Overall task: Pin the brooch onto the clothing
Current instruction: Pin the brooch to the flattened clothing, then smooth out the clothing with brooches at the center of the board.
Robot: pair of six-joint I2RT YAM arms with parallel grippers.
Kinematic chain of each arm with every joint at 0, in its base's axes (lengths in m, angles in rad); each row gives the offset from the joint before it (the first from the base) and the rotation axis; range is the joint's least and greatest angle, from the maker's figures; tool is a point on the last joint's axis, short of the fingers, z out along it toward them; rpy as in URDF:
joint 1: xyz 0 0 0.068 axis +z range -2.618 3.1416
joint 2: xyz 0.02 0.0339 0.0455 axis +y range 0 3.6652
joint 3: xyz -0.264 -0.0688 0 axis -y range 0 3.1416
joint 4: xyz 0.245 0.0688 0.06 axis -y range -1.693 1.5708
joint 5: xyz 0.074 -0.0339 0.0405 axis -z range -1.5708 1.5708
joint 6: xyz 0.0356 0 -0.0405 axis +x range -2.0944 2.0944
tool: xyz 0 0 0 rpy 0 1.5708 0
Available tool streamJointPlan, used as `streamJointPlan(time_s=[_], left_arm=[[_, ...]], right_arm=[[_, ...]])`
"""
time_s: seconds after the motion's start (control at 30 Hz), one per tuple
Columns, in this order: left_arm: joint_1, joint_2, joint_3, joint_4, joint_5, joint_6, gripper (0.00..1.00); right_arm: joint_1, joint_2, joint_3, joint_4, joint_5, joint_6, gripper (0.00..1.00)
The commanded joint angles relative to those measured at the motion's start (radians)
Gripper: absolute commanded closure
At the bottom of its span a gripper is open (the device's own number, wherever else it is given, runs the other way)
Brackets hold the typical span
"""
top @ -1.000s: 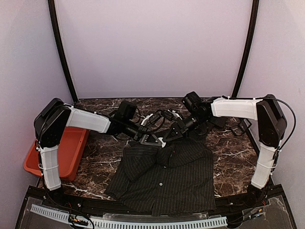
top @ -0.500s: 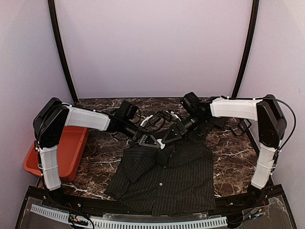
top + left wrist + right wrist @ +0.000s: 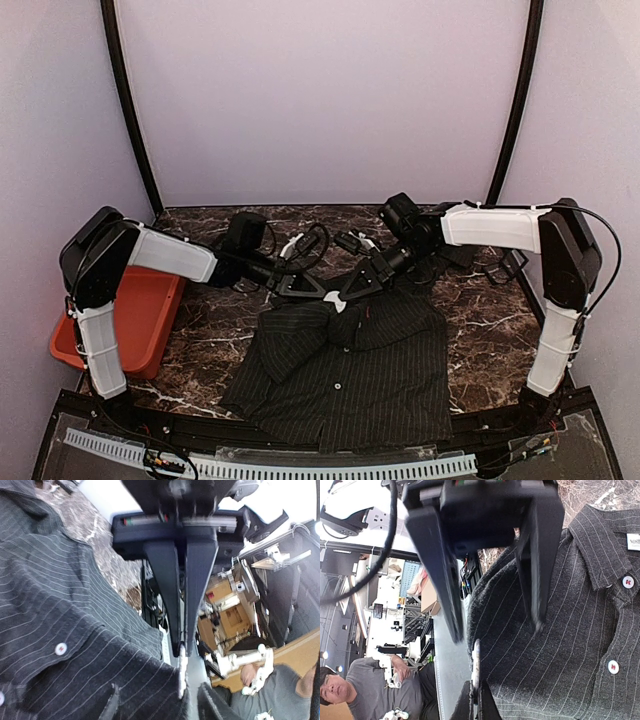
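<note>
The dark pinstriped shirt (image 3: 350, 370) lies flat on the marble table, collar toward the back. My left gripper (image 3: 320, 293) is at the collar from the left, shut on the edge of a small white brooch (image 3: 337, 298). In the left wrist view the shut fingers (image 3: 170, 605) pinch the brooch (image 3: 183, 677) right against a raised shirt fold (image 3: 75, 630). My right gripper (image 3: 352, 285) is open at the collar from the right. In the right wrist view its gripper (image 3: 495, 630) straddles the raised shirt fold (image 3: 570, 630), with the brooch (image 3: 476, 662) edge-on just beyond.
A red tray (image 3: 150, 315) sits at the table's left edge beside the left arm. Black cables and parts (image 3: 480, 265) lie at the back right. White shirt buttons (image 3: 613, 667) run down the front.
My left arm has drawn back to the left, its gripper shifting a little left along the collar. My right gripper has barely moved.
</note>
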Motion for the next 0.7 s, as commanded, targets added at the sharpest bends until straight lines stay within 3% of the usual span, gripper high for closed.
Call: streamJointPlan(time_s=[0.0,0.17,0.47,0.67], left_arm=[[0.039,-0.087,-0.036,0.098,-0.037,-0.079,0.42],[0.078,-0.162,-0.033,-0.171,-0.195,0.075,0.26],[0.173,-0.218,-0.018,-0.526,-0.531,0.176,0.19],[0.184,-0.188,-0.005,-0.595,-0.634,0.181,0.17]], right_arm=[[0.013,-0.035,0.024,-0.013,0.057,-0.020,1.00],[0.018,-0.045,0.055,-0.039,0.334,-0.044,1.00],[0.164,-0.150,0.035,0.036,0.841,-0.124,1.00],[0.345,-0.253,-0.087,0.116,1.134,-0.310,1.00]])
